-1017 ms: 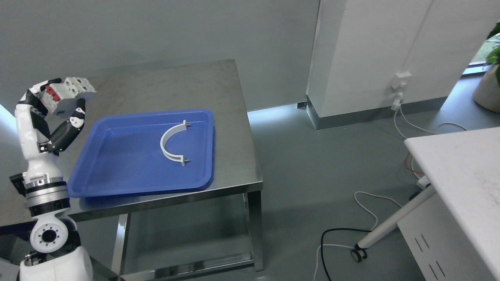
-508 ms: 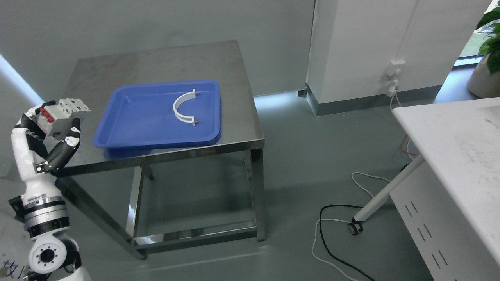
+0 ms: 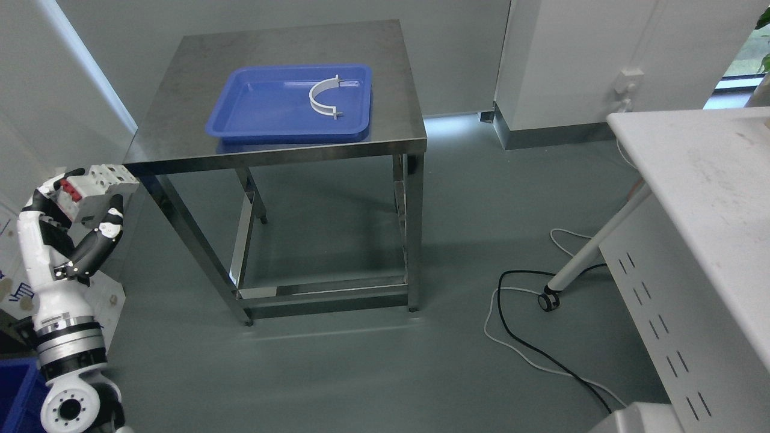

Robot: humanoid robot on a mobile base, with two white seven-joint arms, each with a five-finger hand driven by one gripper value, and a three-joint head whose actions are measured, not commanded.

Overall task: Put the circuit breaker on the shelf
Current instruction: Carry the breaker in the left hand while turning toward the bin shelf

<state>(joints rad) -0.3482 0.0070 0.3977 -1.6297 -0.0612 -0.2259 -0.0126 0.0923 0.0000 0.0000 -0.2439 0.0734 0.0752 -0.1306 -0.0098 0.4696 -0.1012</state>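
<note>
Near left: left hand (image 3: 81,207), fingers clamped round breaker (image 3: 96,187), raised clear of the floor for carrying, likely toward a shelf just showing at the lower left edge. Far centre: steel desk (image 3: 180,138) bearing blue tray (image 3: 271,105) with white clamp (image 3: 322,96). Right: white table (image 3: 710,162), floor cables (image 3: 529,349).

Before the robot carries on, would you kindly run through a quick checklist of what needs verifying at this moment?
1. Circuit breaker held in the left hand: ok, fingers wrapped around it.
2. Breaker clear of the steel table: cannot tell, it sits close to the near left corner.
3. Shelf in sight: only partly, a corner shows at the lower left.
4. Floor ahead free: not ok, cables lie at the right.
5. Blue tray undisturbed, white curved bracket inside: ok.
6. Right hand: cannot tell, out of view.
</note>
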